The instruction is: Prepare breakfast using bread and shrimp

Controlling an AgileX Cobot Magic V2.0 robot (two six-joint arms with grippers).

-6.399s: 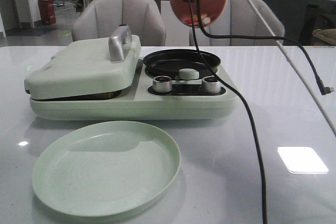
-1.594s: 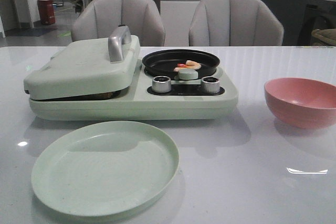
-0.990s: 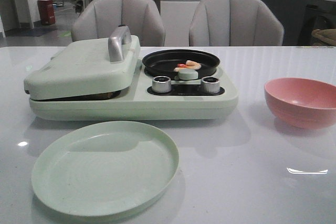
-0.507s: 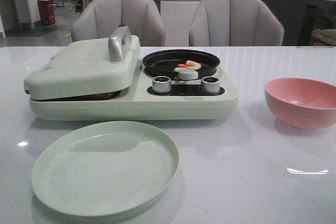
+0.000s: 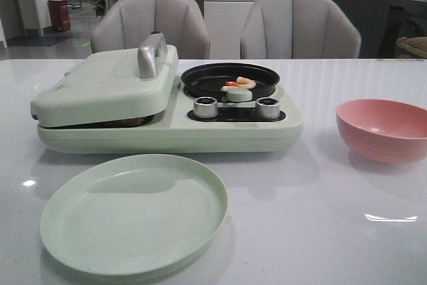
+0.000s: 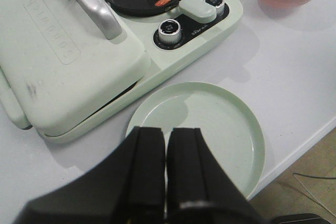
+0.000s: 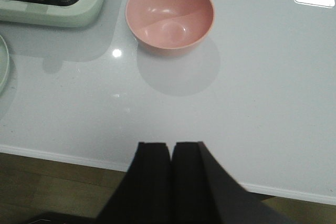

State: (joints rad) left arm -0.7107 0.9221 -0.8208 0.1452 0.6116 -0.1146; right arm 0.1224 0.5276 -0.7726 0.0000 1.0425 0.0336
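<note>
The closed pale green lid [image 5: 107, 85] of the breakfast maker hides whatever lies beneath; only a dark, unreadable sliver [image 5: 127, 122] shows in the gap under its front edge. Behind the round green knob [image 5: 239, 94], the small pink-orange curled shrimp [image 5: 238, 83] are partly hidden in the front view. The embossed lettering [image 6: 52, 36] on the lid cannot be read.

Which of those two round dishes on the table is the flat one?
The pale green plate in front of the cooker is flat and shallow. The pink bowl, off to the cooker's right, is deep.
</note>
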